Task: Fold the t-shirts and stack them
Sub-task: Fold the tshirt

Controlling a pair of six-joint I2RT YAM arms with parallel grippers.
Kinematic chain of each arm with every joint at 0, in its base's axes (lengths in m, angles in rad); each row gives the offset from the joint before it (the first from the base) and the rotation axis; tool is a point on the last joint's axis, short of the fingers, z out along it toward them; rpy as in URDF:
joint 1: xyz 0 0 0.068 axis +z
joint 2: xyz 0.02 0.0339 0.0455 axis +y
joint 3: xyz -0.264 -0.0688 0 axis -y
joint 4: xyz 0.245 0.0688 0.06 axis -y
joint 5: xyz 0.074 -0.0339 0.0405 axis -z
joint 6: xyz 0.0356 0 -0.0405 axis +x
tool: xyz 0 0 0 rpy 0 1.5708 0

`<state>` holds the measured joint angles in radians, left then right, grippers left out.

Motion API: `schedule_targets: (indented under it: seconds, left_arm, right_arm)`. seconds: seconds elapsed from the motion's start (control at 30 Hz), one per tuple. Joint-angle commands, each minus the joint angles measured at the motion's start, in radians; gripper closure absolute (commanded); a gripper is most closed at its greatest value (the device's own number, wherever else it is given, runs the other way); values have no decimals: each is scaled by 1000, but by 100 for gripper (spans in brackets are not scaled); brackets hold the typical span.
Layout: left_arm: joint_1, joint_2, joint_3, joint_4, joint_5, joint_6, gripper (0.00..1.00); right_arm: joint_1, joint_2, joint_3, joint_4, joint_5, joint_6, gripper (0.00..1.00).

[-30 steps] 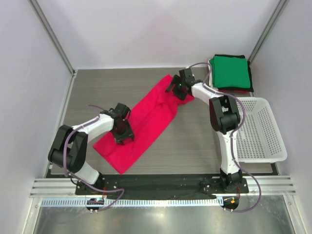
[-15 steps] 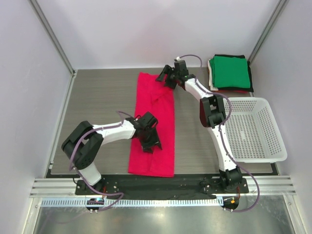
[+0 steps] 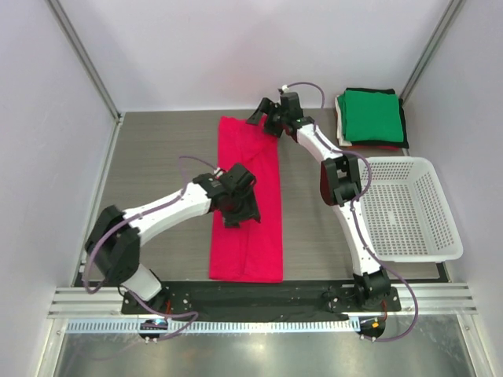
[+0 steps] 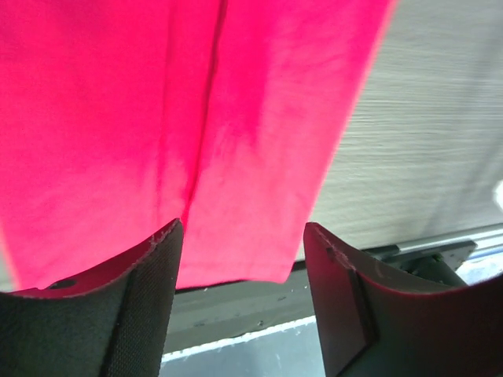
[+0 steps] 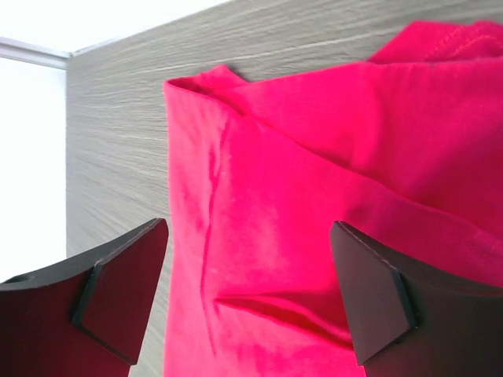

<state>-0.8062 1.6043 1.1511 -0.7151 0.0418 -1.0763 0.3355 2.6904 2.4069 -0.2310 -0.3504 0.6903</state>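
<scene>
A bright red-pink t-shirt (image 3: pixel 247 224) lies flat as a long narrow strip running from the table's far side to its near edge. My left gripper (image 3: pixel 239 212) hovers over the strip's middle, open, with nothing between its fingers (image 4: pixel 157 267); the shirt's near hem (image 4: pixel 236 157) shows beyond them. My right gripper (image 3: pixel 266 119) stands open just above the far end of the shirt (image 5: pixel 267 236), where the cloth is creased and layered. Folded t-shirts (image 3: pixel 371 116) are stacked at the back right, green on top with black, white and red edges below.
A white mesh basket (image 3: pixel 449 236) stands on the right side, in front of the stack. The table's near edge with its black rail (image 4: pixel 259 310) lies right past the shirt's hem. Grey walls close in the back and sides.
The shirt swung from a diagonal lie to a straight strip along the table. Both grippers opened wider and let the cloth go; the left gripper shifted to the right and rose.
</scene>
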Motion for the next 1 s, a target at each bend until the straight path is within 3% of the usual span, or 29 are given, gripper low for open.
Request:
schedule_targets:
  seconds: [0.0,0.17,0.27,0.4,0.43,0.47,0.5,0.57,0.67,0.8,0.97]
  left_arm:
    - [-5,-150,56,-156,-158,68,35]
    - [-5,-312,-48,-190,-227,79,31]
    - [-5,-412,-137,-188,-244,66,31]
    - [-2,-542,-253,-169,-260,39,23]
    - [-4,-573,-299,-144,-258,17,15]
    - [-2,-599,-321,-129,-254,7,13]
    - [-2,-647,-344,-113,-247,1,11]
    - [-2,-678,-399,-92,-237,-20,9]
    - [-2,-705,-451,-95,-212,-34,7]
    - [-2,-754,-522,-98,-218,-59,6]
    - [-1,-796,-639,-54,-157,-115,9]
  right_arm:
    - [-4,-179,37,36,-12,-12,9]
    - [-3,-432,-174,27,-4,-20,2]
    - [3,-663,-412,-7,43,-44,1]
    - [59,-972,-879,-53,149,-41,1]
    - [98,-1039,-955,-97,184,-32,1]
    - [130,-1149,-1030,-114,236,-14,1]
    - [161,-1209,-1172,-152,261,3,1]
    - [243,-1372,-1302,-207,313,41,1]
    - [341,-1589,-1605,-271,396,228,1]
    - [480,-1788,-1805,-291,396,401,6]
    - [678,-1847,-1946,-283,455,537,22]
